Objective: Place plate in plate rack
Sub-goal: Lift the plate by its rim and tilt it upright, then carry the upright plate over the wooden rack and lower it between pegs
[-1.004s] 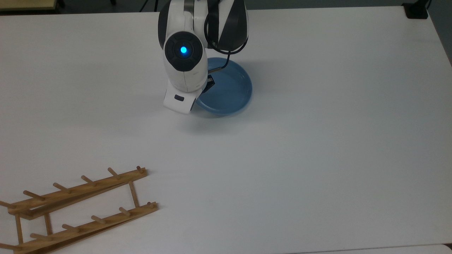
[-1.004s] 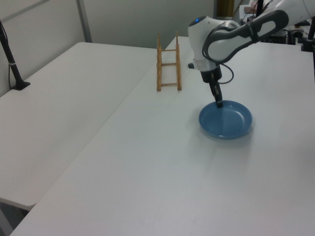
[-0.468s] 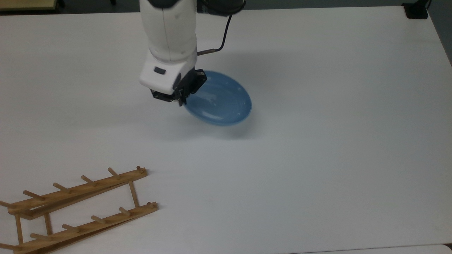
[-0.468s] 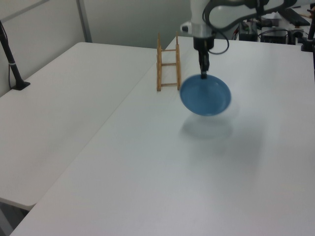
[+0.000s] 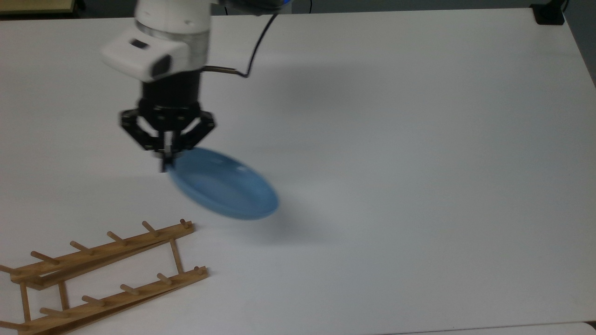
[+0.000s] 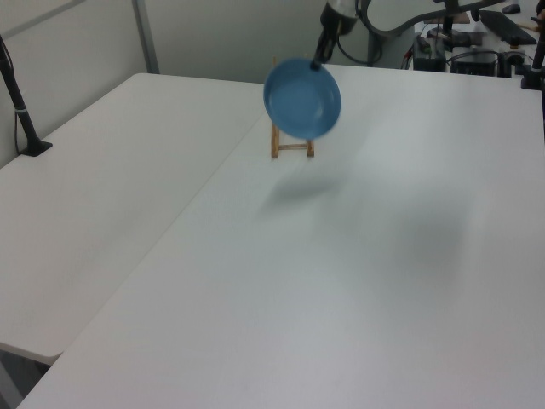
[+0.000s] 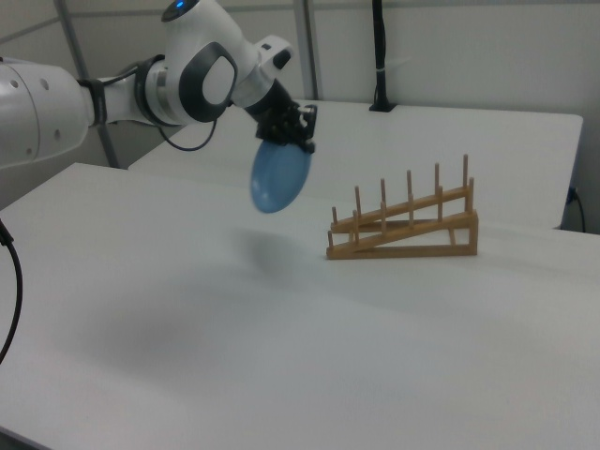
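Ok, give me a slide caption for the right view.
Gripper carries the light-blue plate by its rim, hanging above the table, short of the wooden plate rack.

White tables (image 6: 128, 170), pale wall (image 6: 221, 38)

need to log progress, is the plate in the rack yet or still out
Out. The plate hangs in the air from the gripper, which pinches its rim, short of the plate rack, whose pegs hold nothing.

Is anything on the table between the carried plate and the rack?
No. In the right view, the plate hangs from the gripper above bare white table, with the rack standing off to the right view's right.
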Robot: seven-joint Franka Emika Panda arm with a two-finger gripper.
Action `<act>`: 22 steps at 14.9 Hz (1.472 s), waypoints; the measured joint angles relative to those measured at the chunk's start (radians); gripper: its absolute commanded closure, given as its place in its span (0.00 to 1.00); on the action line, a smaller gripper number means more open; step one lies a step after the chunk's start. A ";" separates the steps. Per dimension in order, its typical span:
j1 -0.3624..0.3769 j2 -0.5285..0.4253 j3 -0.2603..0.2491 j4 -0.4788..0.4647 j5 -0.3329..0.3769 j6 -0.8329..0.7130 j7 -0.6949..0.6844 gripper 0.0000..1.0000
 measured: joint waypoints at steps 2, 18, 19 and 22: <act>-0.003 0.003 -0.032 0.000 -0.083 0.072 0.085 1.00; 0.062 0.192 -0.231 0.078 -0.677 0.149 0.735 1.00; 0.065 0.199 -0.233 0.084 -0.677 0.149 0.736 1.00; 0.068 0.210 -0.233 0.095 -0.677 0.149 0.736 1.00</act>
